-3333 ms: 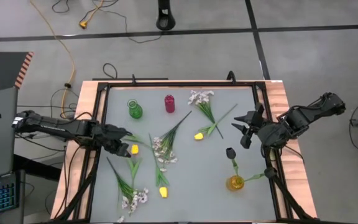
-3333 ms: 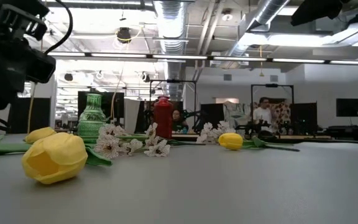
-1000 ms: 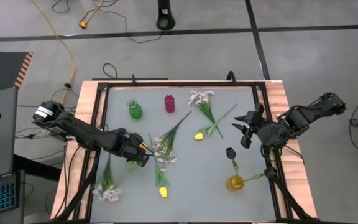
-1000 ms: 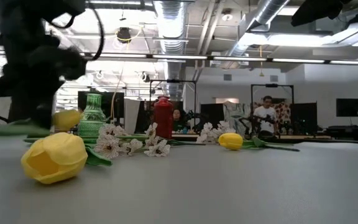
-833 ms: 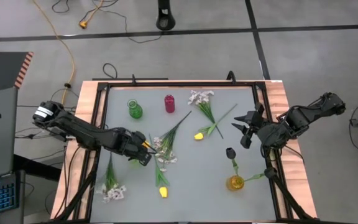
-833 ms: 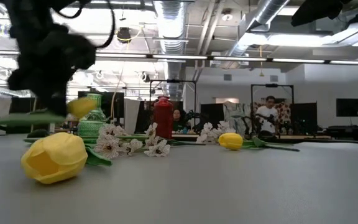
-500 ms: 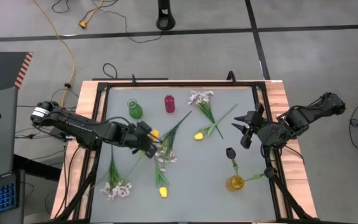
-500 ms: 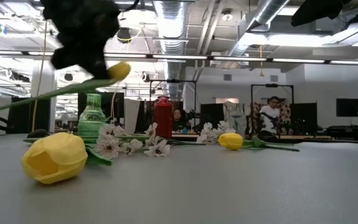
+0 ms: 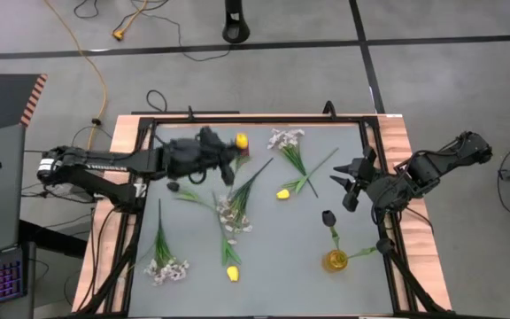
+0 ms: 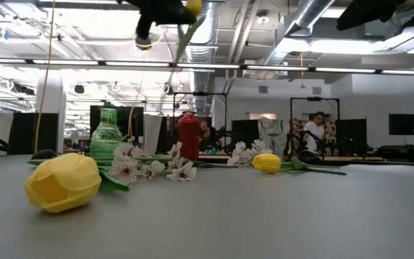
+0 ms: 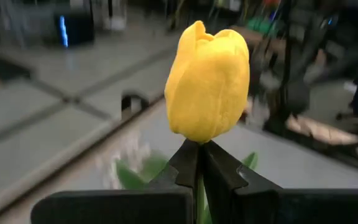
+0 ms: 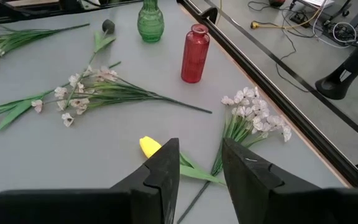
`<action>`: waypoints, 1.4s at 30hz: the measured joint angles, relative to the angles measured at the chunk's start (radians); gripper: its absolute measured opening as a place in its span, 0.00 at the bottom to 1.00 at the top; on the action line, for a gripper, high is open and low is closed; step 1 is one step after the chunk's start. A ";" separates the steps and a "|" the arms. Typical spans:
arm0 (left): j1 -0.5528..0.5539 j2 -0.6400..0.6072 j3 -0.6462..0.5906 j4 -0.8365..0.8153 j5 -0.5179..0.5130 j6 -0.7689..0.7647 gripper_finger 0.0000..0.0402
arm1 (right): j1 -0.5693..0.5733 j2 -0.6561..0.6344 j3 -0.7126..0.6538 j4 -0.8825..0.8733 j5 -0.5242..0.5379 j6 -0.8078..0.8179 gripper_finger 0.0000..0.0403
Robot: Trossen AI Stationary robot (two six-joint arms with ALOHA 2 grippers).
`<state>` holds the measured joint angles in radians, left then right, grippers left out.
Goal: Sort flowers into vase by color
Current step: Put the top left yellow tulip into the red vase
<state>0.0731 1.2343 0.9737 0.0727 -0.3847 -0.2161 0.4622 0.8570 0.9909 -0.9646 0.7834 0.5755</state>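
Lying nearest in the low view is a yellow artificial tulip head [image 10: 62, 182] on the grey table [image 10: 264, 216], at about 8 o'clock. Beyond it rest white-pinkish blossom sprays [image 10: 149, 167], then a green ribbed glass vase [image 10: 107, 132] and a red bottle vase [image 10: 188, 135]. Raised above them, the left gripper [image 11: 199, 163] has its jaws clamped on a second yellow tulip [image 11: 208, 81]. At 3 o'clock, the right gripper [image 9: 351, 182] hovers, jaws apart.

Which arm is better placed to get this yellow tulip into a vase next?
Left. The left gripper is shut on the yellow tulip, raised above the table's far end. The right gripper waits open at the right edge.
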 joint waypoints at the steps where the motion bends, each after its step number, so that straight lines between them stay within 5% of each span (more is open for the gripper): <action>1: 0.025 0.000 0.000 0.041 0.024 0.028 0.00 | 0.000 0.000 0.000 0.000 0.000 0.000 0.36; 20: 0.356 0.000 0.000 0.405 0.227 0.206 0.00 | 0.000 0.000 0.000 0.000 0.001 0.000 0.36; 42: 0.413 0.000 0.000 0.439 0.273 0.176 0.00 | 0.000 0.000 0.000 -0.001 0.002 0.000 0.36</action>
<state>0.4862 1.2346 0.9737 0.5117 -0.1116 -0.0400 0.4622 0.8570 0.9909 -0.9653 0.7853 0.5751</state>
